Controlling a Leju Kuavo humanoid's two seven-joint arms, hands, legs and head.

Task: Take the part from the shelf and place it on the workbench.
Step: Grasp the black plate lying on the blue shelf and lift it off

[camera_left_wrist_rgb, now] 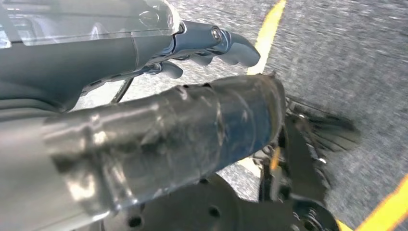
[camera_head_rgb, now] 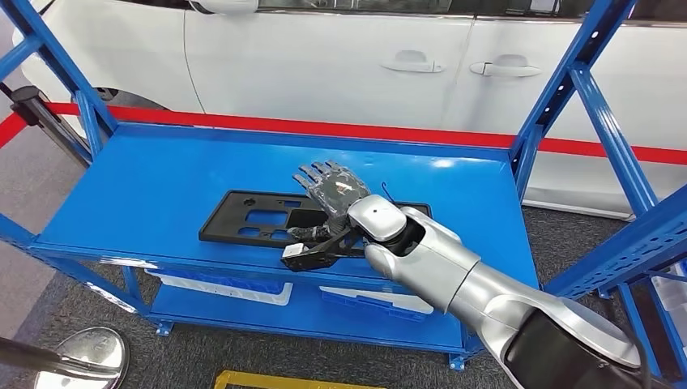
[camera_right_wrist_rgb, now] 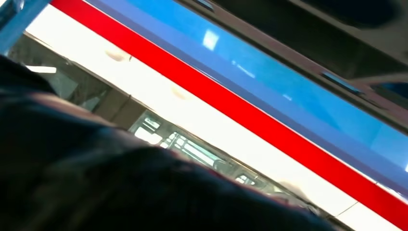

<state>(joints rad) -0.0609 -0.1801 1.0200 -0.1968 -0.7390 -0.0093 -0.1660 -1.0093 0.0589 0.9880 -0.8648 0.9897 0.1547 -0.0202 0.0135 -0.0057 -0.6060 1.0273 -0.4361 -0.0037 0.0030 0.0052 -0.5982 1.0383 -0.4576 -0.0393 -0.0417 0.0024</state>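
**Right hand over the part on the shelf**

Behind the blue shelf (camera_head_rgb: 162, 186) we see a white car (camera_head_rgb: 340, 57) and a red band along its side. On the shelf's upper deck lies the part (camera_head_rgb: 251, 220), a flat black plate with cut-outs, its long axis running side to side across the shelf, parallel to the front edge.

Our right hand (camera_head_rgb: 330, 194) reaches in over the middle of the part. The fingers are spread and stretched out flat, pointing away from us toward the car, and nothing is between them, so we read the hand as open. The thumb seems to sit low near the part's front edge, beside a small dark piece at the shelf lip, but we cannot tell whether it touches either. The part stretches out on both sides of the hand, so any grasp taken here would be near its middle.

Our left hand (camera_left_wrist_rgb: 207, 45) hangs down over grey floor with yellow lines, fingers loosely curled and holding nothing. It is well apart from the shelf, so the right hand is clearly the nearer one for the pick. The part is not yet lifted.
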